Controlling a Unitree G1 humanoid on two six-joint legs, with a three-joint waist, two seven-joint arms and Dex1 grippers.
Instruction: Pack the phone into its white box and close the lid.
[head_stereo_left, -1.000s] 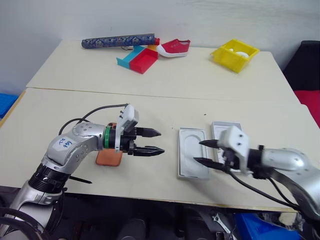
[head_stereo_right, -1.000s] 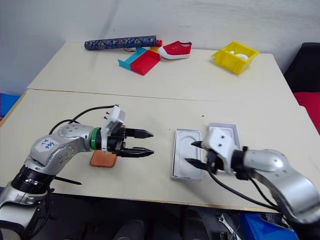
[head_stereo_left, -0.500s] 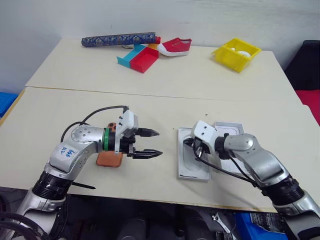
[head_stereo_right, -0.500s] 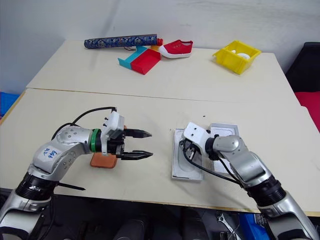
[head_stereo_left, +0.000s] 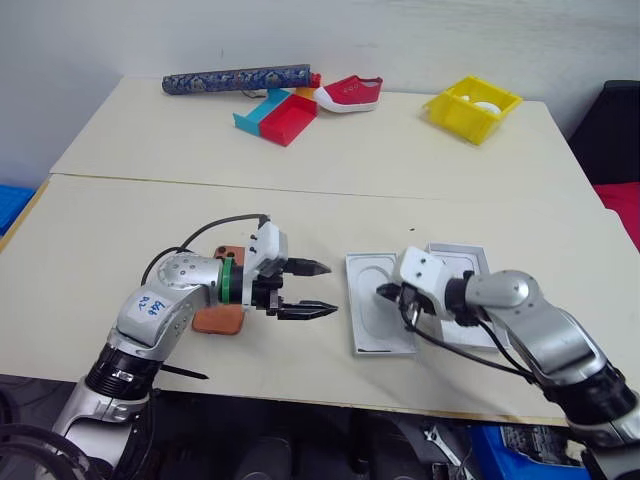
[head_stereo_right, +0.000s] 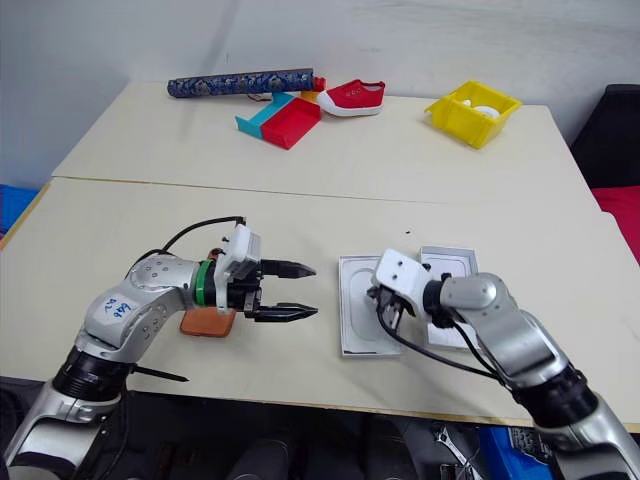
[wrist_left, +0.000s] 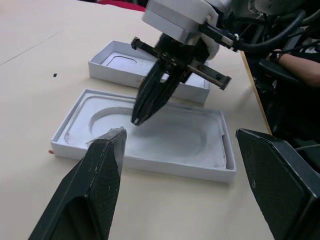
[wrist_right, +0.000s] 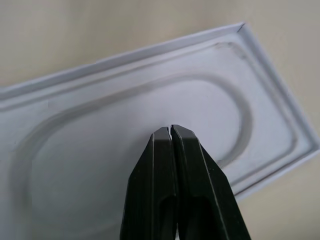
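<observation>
Inspected on the pale table (head_stereo_left: 320, 200): packing judged not begun. Noted the lid (head_stereo_left: 375, 330) lying open side up near the front edge, covering nothing. Noted the white box (head_stereo_left: 462, 256) just beside it on the right, likewise open; contents hard to tell behind the right arm. Found the phone (head_stereo_left: 215, 320) flat on the table, well apart from both trays, partly hidden under the left wrist, gripped by nothing. Left gripper (head_stereo_left: 330, 288): spread wide, empty, hovering between phone and lid, pointing towards the lid. Right gripper (head_stereo_left: 383, 292): pinched fully together on nothing, tips down over the lid's recessed floor; contact not determinable. Outstanding: lifting the phone, seating it in the box, fitting the lid.
</observation>
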